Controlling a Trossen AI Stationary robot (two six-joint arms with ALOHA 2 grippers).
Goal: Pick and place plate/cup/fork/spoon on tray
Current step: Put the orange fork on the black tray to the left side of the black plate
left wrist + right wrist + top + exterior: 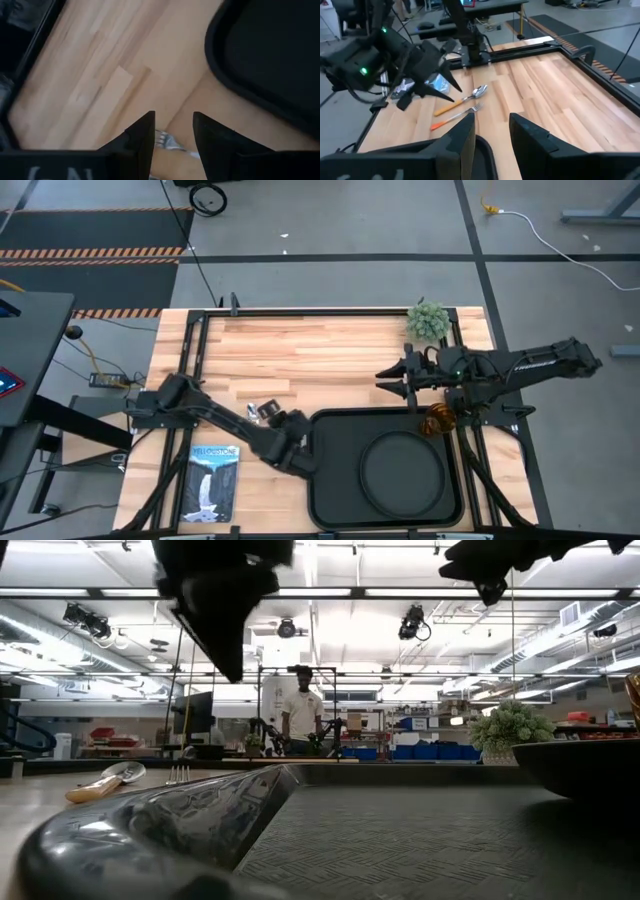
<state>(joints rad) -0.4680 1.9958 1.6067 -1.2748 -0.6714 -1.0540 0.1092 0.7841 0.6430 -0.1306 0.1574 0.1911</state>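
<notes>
The tray (335,480) is lying at the table's (320,350) near edge, right of centre; the plate (402,472) is sitting inside it, toward its right half; the cup (437,420) is standing on the tray, in its far right corner; the fork (454,116) and the spoon (462,99) are lying side by side on the bare wood left of the tray, near the left arm; the left gripper (297,460) is hovering at the tray's left edge, fingers apart and holding nothing, fork tines (165,140) showing between them; the right gripper (392,379) is hanging above the table beyond the tray, fingers apart and empty; a small potted plant (428,321) is standing at the far right; a booklet (213,483) is lying near left
</notes>
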